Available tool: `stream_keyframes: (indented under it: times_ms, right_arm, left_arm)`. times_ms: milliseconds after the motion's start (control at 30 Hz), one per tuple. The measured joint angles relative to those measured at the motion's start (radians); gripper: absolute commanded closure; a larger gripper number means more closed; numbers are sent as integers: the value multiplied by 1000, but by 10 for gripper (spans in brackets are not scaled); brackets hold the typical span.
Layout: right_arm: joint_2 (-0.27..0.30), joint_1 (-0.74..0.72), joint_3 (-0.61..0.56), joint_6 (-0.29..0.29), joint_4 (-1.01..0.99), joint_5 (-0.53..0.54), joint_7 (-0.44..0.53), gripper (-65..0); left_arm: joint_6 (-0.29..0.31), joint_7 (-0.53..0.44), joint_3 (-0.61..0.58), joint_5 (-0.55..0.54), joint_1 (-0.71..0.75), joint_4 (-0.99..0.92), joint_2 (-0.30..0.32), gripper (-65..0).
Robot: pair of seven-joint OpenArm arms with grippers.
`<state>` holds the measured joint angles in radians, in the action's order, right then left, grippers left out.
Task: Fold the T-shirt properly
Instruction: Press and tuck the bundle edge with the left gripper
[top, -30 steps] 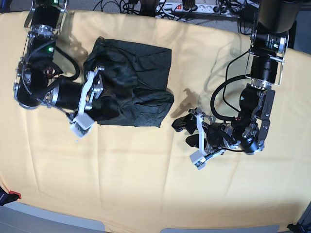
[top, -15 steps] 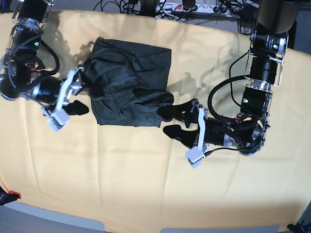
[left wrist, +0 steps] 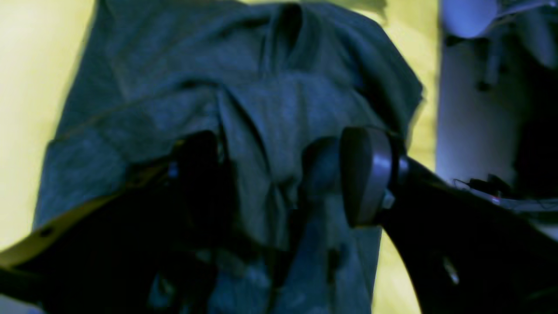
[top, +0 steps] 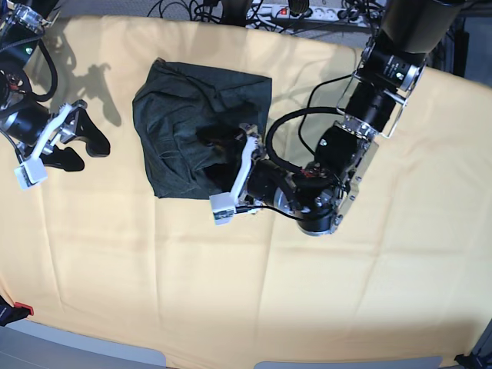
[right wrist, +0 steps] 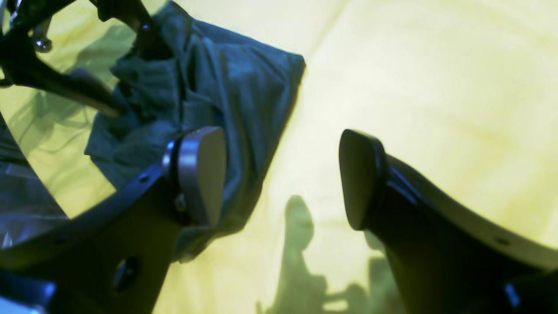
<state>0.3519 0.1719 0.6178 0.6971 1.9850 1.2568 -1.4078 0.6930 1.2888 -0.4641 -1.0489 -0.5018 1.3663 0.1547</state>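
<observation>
The dark charcoal-green T-shirt [top: 184, 108] lies folded into a wrinkled block on the yellow cloth, left of centre at the back. My left gripper [top: 217, 146] hovers over the shirt's lower right part, open. In the left wrist view its fingers [left wrist: 364, 174] straddle a raised crease of the T-shirt [left wrist: 270, 109] without pinching it. My right gripper [top: 83, 151] is open and empty over bare yellow cloth, well left of the shirt. In the right wrist view the right gripper [right wrist: 281, 174] spans mostly yellow cloth, with the T-shirt's edge beside its left finger.
A pale yellow cloth [top: 231, 292] covers the whole table. A power strip and cables [top: 300, 11] lie behind the back edge. The grey table edge [top: 92, 346] runs along the front, with a small red item [top: 23, 309] at the left.
My left gripper has swept left from beside the shirt's right edge to over the shirt. My right gripper has pulled away leftwards from the shirt's left edge. Both stay open.
</observation>
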Motion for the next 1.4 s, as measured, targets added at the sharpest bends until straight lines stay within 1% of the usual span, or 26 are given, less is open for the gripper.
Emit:
stream_keyframes:
  times_ms: [100,200,233,267,300,333,367,433,467,500,533,667,767,867,900,967,1067,1133,1233,1333,1400]
  right_arm:
    - [0,12,17,0,0,8,0,-417]
    - [0,13,19,0,0,8,1,-417]
    - [0,11,19,0,0,8,0,-405]
    - [0,11,19,0,0,7,1,-377]
    - [0,11,19,0,0,8,2,-335]
    - [0,11,19,0,0,8,5,-287]
    - [0,11,19,0,0,8,5,-234]
    - [0,11,19,0,0,8,5,-127]
    - [0,11,19,0,0,8,5,-91]
    - [0,11,19,0,0,8,5,-70]
    - [0,11,19,0,0,8,5,-65]
    - [0,11,19,0,0,8,5,-65]
    - [0,11,19,0,0,8,5,-65]
    - [0,11,19,0,0,5,5,-65]
    - [0,11,19,0,0,0,5,-65]
    - [0,11,19,0,0,0,5,-65]
    - [0,11,19,0,0,0,5,-65]
    - [0,11,19,0,0,0,5,-65]
    - [0,11,19,0,0,0,5,-65]
    - [0,11,19,0,0,0,5,-65]
    - [0,11,19,0,0,0,5,-65]
  left_arm:
    - [0,-52,-27,102,-3,0,-25,-449]
    - [0,-63,-37,115,1,0,-43,-449]
    - [0,-66,-39,115,1,0,-48,-448]
    - [0,-66,-39,115,1,0,-56,-432]
    - [0,-66,-39,114,1,0,-58,-395]
    - [0,-66,-39,114,1,0,-60,-330]
    - [0,-66,-39,114,1,0,-60,-245]
    - [0,-65,-39,115,1,0,-58,-33]
    - [-1,-66,-39,115,1,0,-58,0]
    - [0,-66,-39,114,0,0,-58,0]
    - [0,-66,-39,114,0,0,-58,0]
    - [0,-58,-39,113,0,0,-57,0]
    - [0,-5,-39,39,0,0,-56,0]
    - [0,93,-32,-49,-2,6,-56,0]
    - [0,121,-26,-64,-3,15,-56,0]
    - [0,114,-18,-71,-3,34,-49,0]
    - [0,113,-18,-96,-5,69,-5,0]
    - [0,118,-15,-91,-4,96,34,0]
    - [-13,122,1,-98,-3,136,88,0]
    - [-19,119,13,-188,-3,162,134,0]
    - [-43,118,16,-263,-3,168,159,0]
